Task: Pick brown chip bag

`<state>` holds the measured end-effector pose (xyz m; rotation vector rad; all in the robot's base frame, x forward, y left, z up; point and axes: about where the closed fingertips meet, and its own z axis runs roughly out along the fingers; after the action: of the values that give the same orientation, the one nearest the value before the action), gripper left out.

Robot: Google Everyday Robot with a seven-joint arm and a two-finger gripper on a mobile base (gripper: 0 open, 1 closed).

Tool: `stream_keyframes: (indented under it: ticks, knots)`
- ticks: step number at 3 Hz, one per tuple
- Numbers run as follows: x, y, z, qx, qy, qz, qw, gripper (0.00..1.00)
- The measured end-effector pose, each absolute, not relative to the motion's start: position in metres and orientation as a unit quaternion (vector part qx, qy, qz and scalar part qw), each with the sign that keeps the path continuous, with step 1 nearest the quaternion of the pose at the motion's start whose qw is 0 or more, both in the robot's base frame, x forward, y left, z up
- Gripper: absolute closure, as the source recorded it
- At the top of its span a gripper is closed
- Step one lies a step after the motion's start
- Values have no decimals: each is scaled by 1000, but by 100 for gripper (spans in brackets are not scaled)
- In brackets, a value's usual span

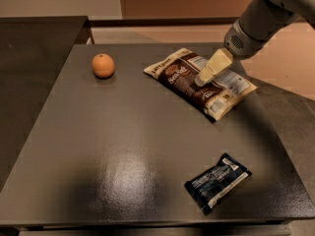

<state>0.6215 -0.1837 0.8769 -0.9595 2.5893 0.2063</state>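
A dark grey desk (pixel 123 132) is seen from above and in front, and a pale reflection is caught on its glossy top near the front middle. The brown chip bag (pixel 179 75) is laid flat on the far right part of the desk. It is set at a slant, so that one cream-edged end is turned toward the far left and the other toward the near right. White script lettering is shown on its dark-brown face, and a white panel is seen along its right-hand side.

The end effector (pixel 201 78) is placed over the middle of the bag and is carried down from the upper right by a grey arm (pixel 256 23). Its cream-coloured tip is pointed down and to the left and is seen against the bag's upper face. Whether contact is made cannot be told. Whether the end effector is wide or narrow cannot be told either, since only one cream shape is presented to the camera. The bag is seen lying on the desk, not raised from it.

A round orange (pixel 103 65) is set on the far left part of the desk, well apart from the bag. A small black-and-blue packet (pixel 217 182) is laid flat near the front right corner, well apart from both the bag and the end effector. A second dark surface (pixel 34 48) is seen just beside the desk on the left.
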Motion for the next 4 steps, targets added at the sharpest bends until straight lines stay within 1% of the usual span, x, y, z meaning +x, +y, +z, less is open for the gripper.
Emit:
stream_keyframes:
  ticks: [2, 3, 4]
  knots:
    - [634, -161, 844, -346, 921, 101, 147, 0]
    - [635, -152, 841, -357, 919, 103, 136, 10]
    - [633, -145, 841, -369, 915, 101, 127, 32]
